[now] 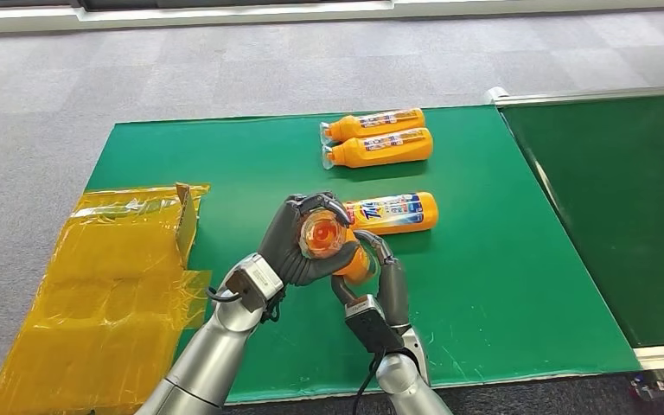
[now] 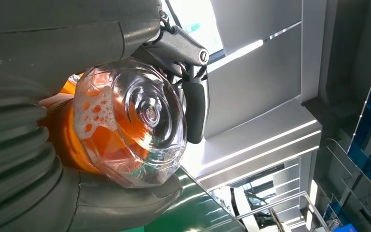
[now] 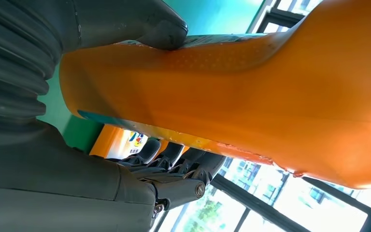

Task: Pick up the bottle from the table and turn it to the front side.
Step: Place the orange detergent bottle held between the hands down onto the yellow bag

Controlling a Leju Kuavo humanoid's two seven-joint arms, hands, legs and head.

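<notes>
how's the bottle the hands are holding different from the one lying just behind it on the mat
The held bottle is off the green mat, gripped by the left hand and right hand; the lying bottle rests free on the mat. The held bottle points its clear cap toward the head camera; the lying bottle is on its side, label up. Both are orange with clear caps.

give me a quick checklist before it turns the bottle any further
1. Left hand holds the cap end of the held bottle: ok.
2. Right hand holds the bottle's body: ok.
3. Bottle lifted off the green table: ok.
4. Cap closed: cannot tell; it is clear, with bubbles behind it in the left wrist view.
5. Label facing front: cannot tell.
6. Nearest lying bottle apart from the hands: ok, well below them.
</notes>
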